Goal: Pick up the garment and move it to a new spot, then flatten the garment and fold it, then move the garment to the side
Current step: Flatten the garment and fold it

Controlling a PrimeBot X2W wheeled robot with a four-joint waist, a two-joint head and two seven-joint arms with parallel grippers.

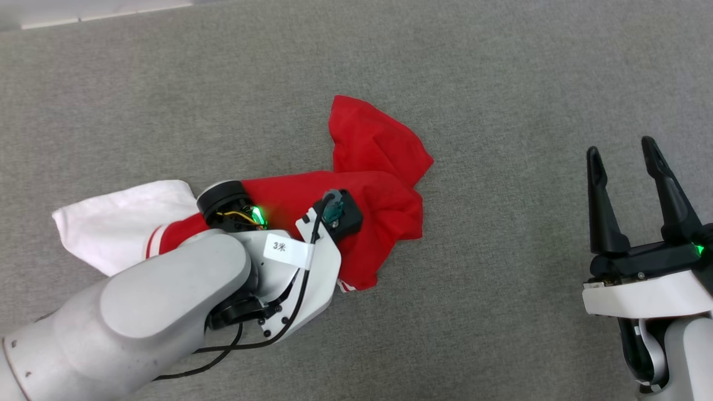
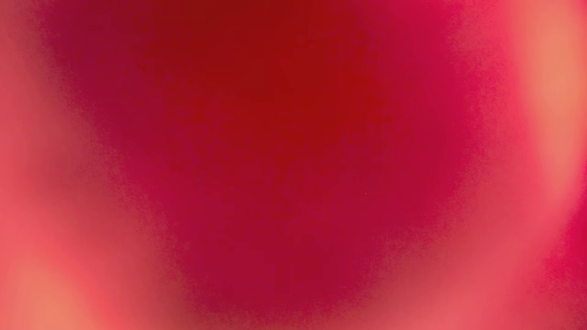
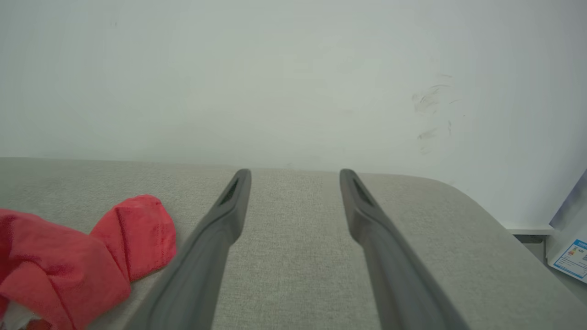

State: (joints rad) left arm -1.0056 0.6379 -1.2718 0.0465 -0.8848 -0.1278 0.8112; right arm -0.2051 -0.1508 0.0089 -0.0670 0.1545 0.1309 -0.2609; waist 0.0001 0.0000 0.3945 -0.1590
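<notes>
The garment (image 1: 384, 167) lies crumpled on the grey cloth surface, red body bunched in the middle and a white sleeve (image 1: 111, 223) with striped trim spread to the left. My left arm's wrist (image 1: 334, 214) presses down into the red cloth, and its fingers are hidden beneath it. Blurred red garment cloth (image 2: 293, 165) sits right against the lens in the left wrist view. My right gripper (image 1: 624, 150) hovers open and empty well to the right of the garment. In the right wrist view the right gripper (image 3: 293, 172) has a red fold of the garment (image 3: 69, 256) at its lower left.
The grey fabric surface (image 1: 501, 83) spreads wide around the garment. In the right wrist view its far edge (image 3: 412, 176) meets a white wall and curves round at the right. A white panel with a coloured label (image 3: 571, 256) stands past that corner.
</notes>
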